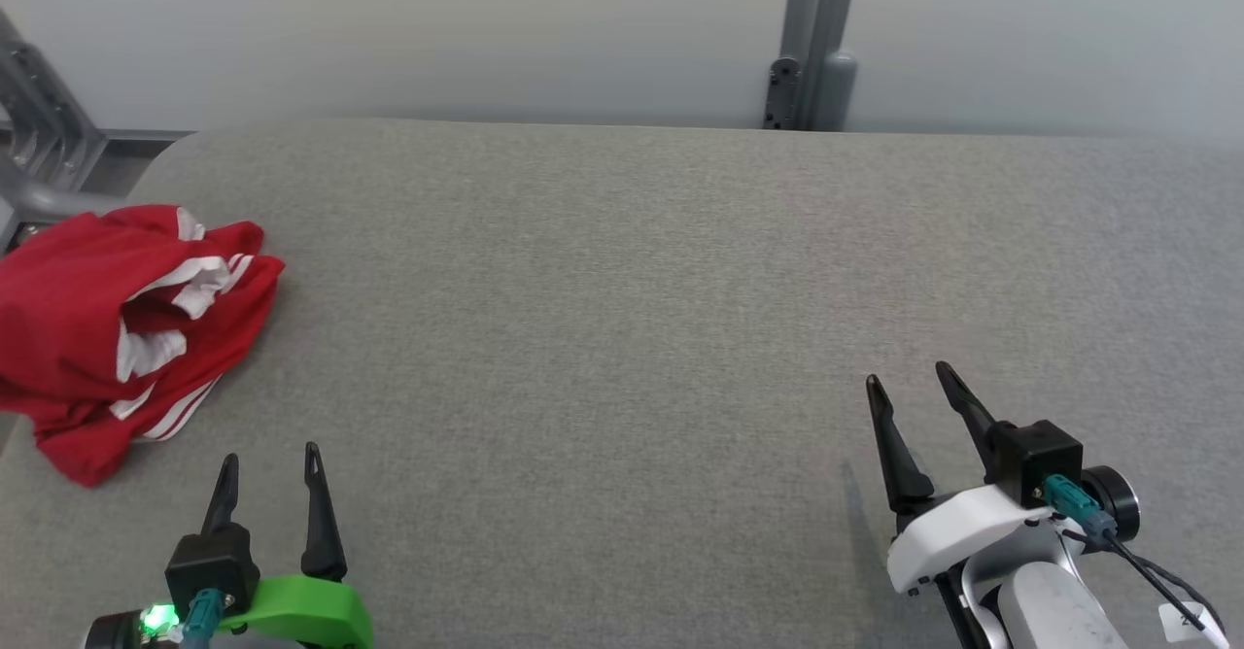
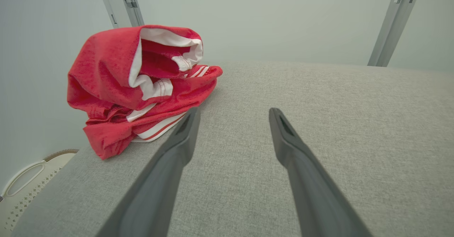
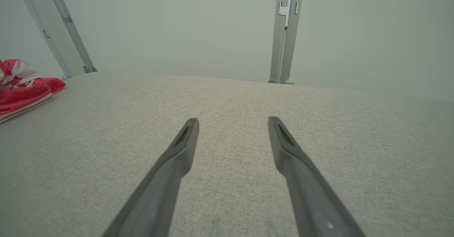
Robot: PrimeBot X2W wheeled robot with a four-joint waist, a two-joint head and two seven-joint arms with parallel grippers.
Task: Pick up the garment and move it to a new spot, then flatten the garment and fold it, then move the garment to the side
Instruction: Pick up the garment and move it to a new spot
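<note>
A red garment with white stripes lies crumpled in a heap at the far left edge of the grey padded table. My left gripper is open just below and to the right of the heap, apart from it, with nothing between its fingers. In the left wrist view the garment bulges up ahead and to the left of my open left gripper. My right gripper stands open at the lower right, far from the cloth. The right wrist view catches the garment's edge at the far left, beyond my open right gripper.
A grey metal post rises behind the table's far edge, and a slanted grey frame stands at the back left. A pale perforated basket sits below the table's left edge. Bare grey cloth spreads across the table's middle and right.
</note>
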